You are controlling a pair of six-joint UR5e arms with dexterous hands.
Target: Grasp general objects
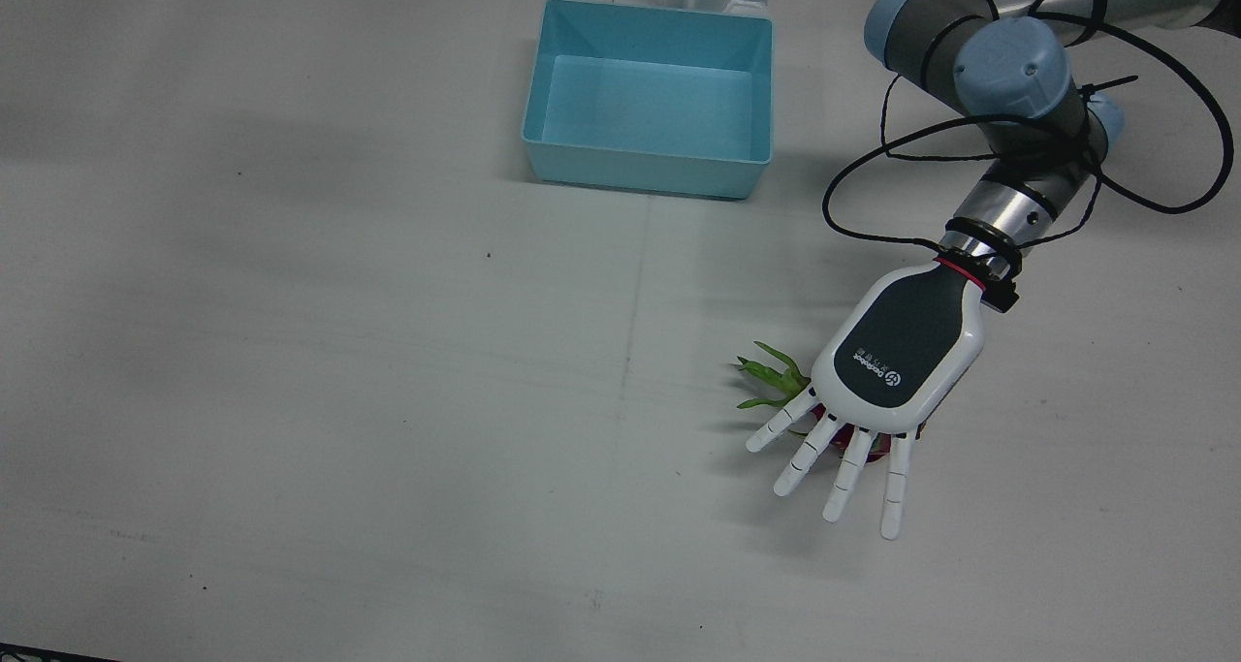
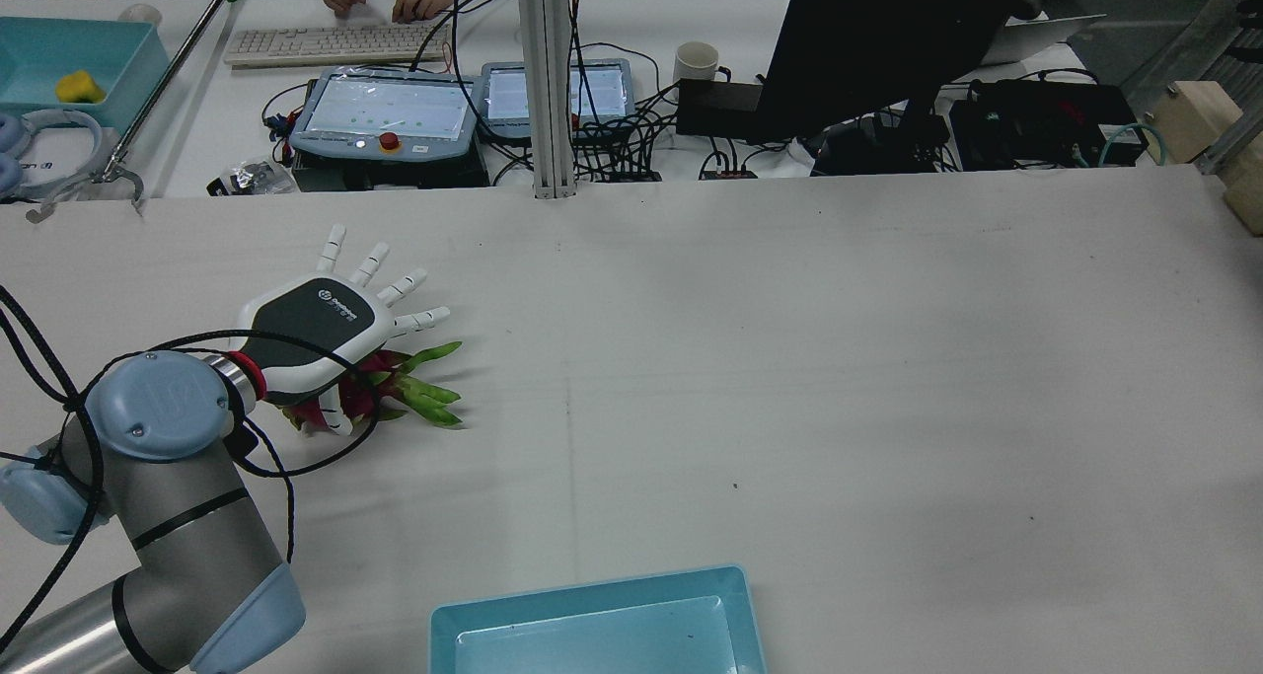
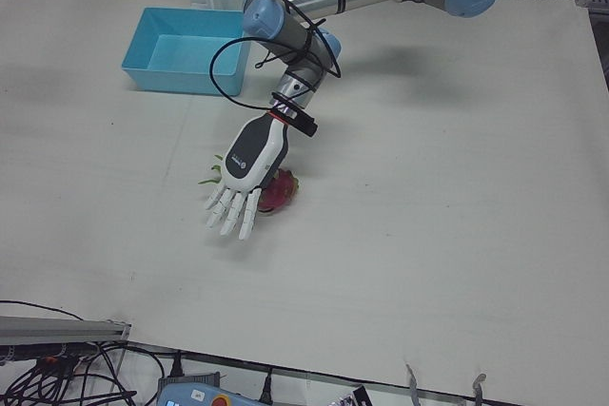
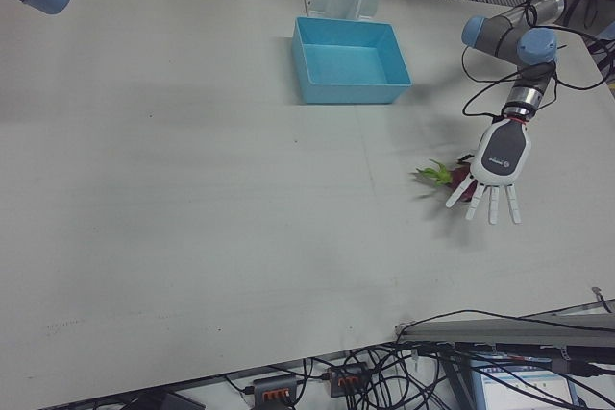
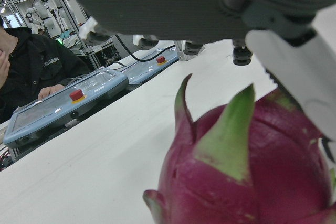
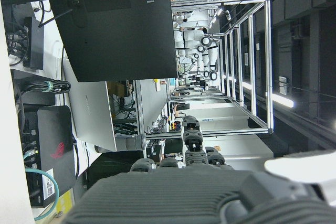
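The dragon fruit [image 3: 279,191] was seen lying on the white table [image 1: 339,400], on the half before the robot's left arm and well apart from the blue bin [image 1: 650,100], which stood empty nearer the pedestals. Its green leafy scales were pointed toward the table's middle, and its red body was mostly covered by the left hand [image 1: 873,391]. The hand was held palm down directly over the fruit, presumably so that the fingers could be curled around it from above. The fingers [image 1: 845,473] were stretched out almost straight and fanned apart, reaching past the fruit toward the operators' side, so nothing was yet enclosed by them. In the rear view a thumb-side finger appeared to be lowered beside the red body (whether it touched the skin could not be told). From the left hand's own camera the fruit filled the lower right of the picture, very close under the palm. The approach was judged to be nearly complete, with the closing of the fingers not yet made. The right hand was shown only by the edge of its own camera's picture, and its state could not be told.
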